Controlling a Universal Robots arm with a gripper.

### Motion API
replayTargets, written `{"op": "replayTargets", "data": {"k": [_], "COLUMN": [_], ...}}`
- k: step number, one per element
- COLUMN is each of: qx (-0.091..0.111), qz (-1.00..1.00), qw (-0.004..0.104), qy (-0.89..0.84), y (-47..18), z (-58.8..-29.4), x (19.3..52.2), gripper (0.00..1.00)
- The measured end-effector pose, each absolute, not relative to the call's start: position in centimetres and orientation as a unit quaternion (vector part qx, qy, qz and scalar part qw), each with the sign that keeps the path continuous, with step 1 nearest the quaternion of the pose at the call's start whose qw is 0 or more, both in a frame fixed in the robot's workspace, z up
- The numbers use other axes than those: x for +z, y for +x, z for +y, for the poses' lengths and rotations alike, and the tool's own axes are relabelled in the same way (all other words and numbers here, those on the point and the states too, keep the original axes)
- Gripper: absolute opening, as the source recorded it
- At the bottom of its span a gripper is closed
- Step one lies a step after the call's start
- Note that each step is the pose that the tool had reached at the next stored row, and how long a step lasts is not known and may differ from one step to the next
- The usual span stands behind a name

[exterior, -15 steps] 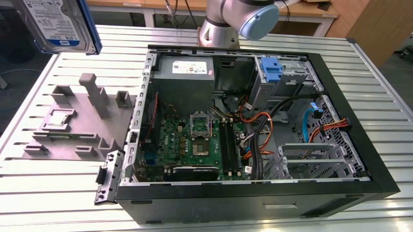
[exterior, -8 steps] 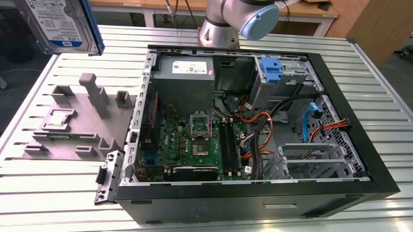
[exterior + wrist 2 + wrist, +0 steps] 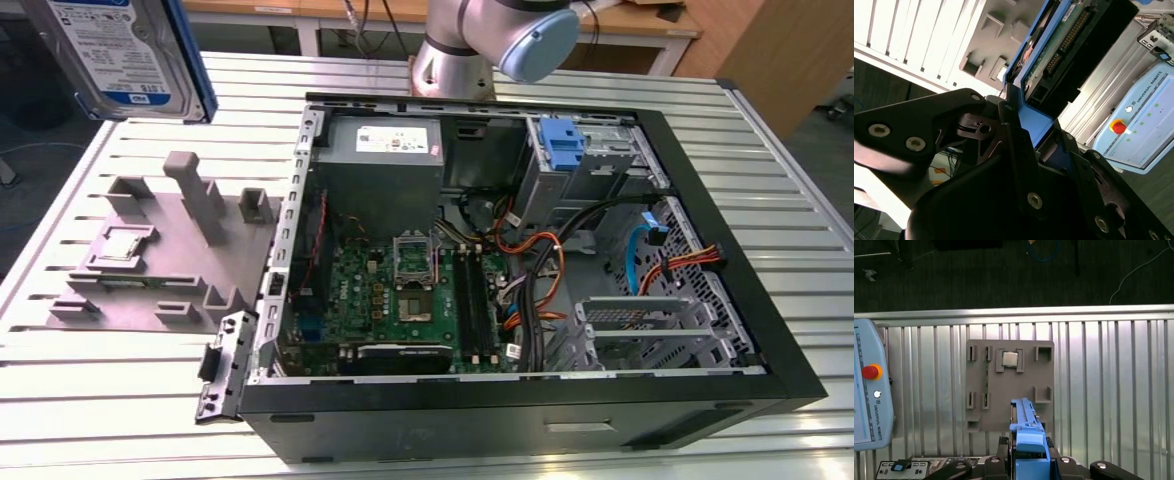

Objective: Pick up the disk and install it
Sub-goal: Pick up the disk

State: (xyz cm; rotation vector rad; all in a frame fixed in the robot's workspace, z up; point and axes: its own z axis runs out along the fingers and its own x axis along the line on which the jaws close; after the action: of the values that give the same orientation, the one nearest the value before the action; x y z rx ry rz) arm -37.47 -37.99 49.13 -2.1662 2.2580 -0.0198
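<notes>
The disk (image 3: 127, 55) hangs high at the exterior view's left, its blue-and-white label facing the camera. Below it a grey holder plate (image 3: 147, 260) lies on the slatted table (image 3: 107, 400), just beside the open computer case (image 3: 534, 415). The arm (image 3: 467, 45) stands behind the case, near the grey power-supply box (image 3: 384, 142).

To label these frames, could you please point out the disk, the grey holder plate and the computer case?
The disk (image 3: 114, 42): exterior view, its label.
The grey holder plate (image 3: 1004, 386): first wrist view, bare flat middle.
The computer case (image 3: 534, 418): exterior view, black outer wall.
</notes>
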Motion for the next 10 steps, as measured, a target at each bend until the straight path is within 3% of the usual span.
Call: {"op": "replayTargets", "data": {"k": [10], "qx": [-0.006], "qz": [0.722], "qw": [0.006], "qy": [-0.692], "y": [-36.36], "z": [-38.01], "x": [49.14], "gripper": [0.36]}}
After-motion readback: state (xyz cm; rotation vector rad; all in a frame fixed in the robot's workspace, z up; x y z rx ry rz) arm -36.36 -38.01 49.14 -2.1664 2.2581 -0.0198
